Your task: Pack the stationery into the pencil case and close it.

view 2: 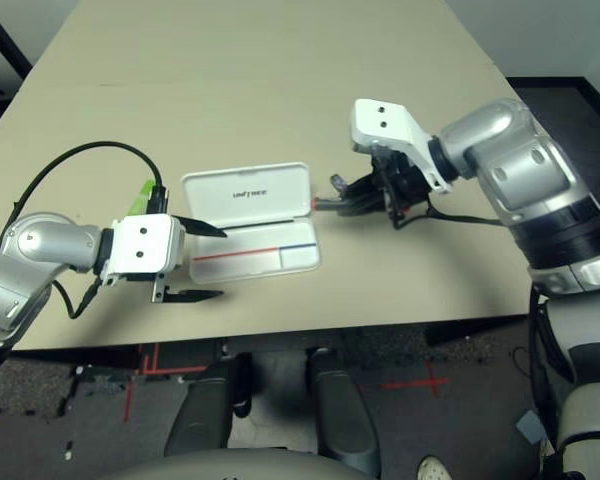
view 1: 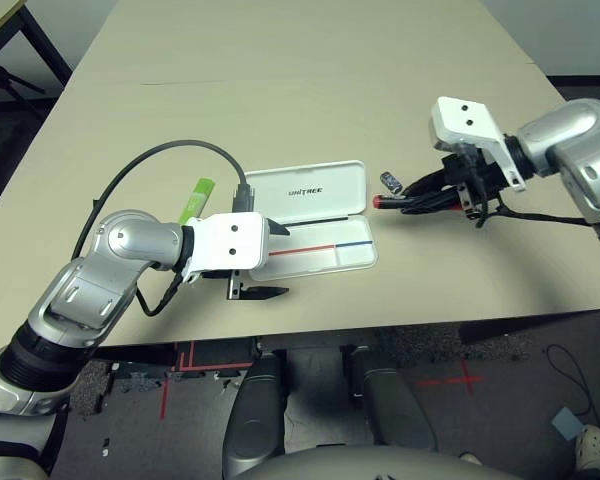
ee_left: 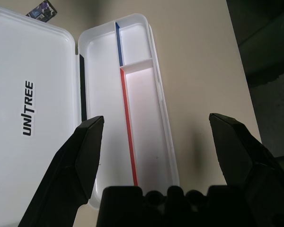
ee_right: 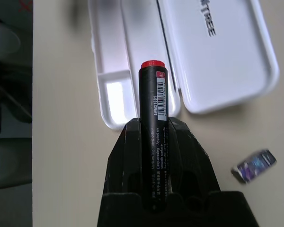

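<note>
Highlighter (view 1: 196, 200), a light-green-and-white plastic stick, lies on the beige desk (view 1: 280, 90) behind the left pincer (view 1: 266, 262), whose fingers stand spread and empty just beside the flat white plastic pencil case (view 1: 325, 255). That case lies open, lid back, all three compartments bare. Beyond its right end sits the tiny dark patterned block (view 1: 390, 181), and the right pincer (ee_right: 154, 142) pinches the black marker with red cap (ee_right: 153, 101) along its barrel, cap away from the case. Marker looks light, stiff and smooth, so a mid-barrel hold should suit.
</note>
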